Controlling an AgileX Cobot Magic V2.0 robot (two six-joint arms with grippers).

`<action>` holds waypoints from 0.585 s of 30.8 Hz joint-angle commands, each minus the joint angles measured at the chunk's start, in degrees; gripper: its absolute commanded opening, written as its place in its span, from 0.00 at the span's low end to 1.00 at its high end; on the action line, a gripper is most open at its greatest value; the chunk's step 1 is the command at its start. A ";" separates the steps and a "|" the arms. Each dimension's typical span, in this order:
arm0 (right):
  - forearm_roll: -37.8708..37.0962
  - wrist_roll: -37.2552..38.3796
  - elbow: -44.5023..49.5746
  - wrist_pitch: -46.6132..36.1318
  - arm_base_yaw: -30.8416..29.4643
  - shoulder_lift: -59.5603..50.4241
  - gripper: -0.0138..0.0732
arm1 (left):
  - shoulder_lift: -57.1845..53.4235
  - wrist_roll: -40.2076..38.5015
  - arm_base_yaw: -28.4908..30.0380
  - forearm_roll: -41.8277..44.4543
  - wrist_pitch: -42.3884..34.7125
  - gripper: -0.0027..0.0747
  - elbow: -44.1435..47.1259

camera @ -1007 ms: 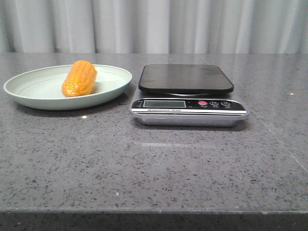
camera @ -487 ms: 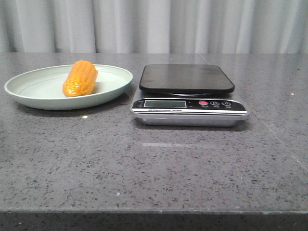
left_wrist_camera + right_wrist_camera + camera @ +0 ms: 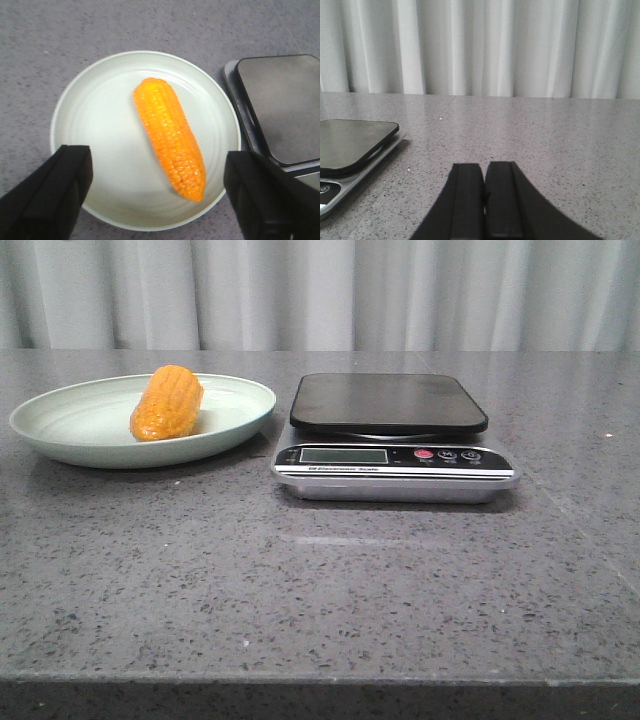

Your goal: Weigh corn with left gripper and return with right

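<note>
- Two pincers in play: the left pincer [image 3: 160, 197] is spread wide and holds nothing; the right pincer [image 3: 484, 200] has its fingers pressed together, also holding nothing.
- The corn [image 3: 169, 143] lies on its side in the pale-green plate [image 3: 102, 112], directly below the left pincer and between its two fingers [image 3: 52, 192]; no contact yet.
- Cob runs diagonally across the gap. Judgement: the wide spread is there to clear the cob's girth on descent, and a grip across the short axis looks likeliest to hold on the glossy kernels.
- The scale [image 3: 393, 440] sits just beside the plate, to the side of the left pincer; its dark platform [image 3: 282, 105] carries nothing, so weighing is not yet done.
- Right pincer sits low over the counter [image 3: 545, 135], well apart from the corn, the scale off to one side. Judgement: parked clear until the return step.
- Counter: grey speckled stone, slightly reflective. Pale pleated curtains [image 3: 330, 290] close off the back of the room.
</note>
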 commanded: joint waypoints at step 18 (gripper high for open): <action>-0.07 -0.50 -0.38 -4.45 0.32 -0.72 0.33 | 24.41 -20.24 -7.68 13.23 10.72 0.81 -19.24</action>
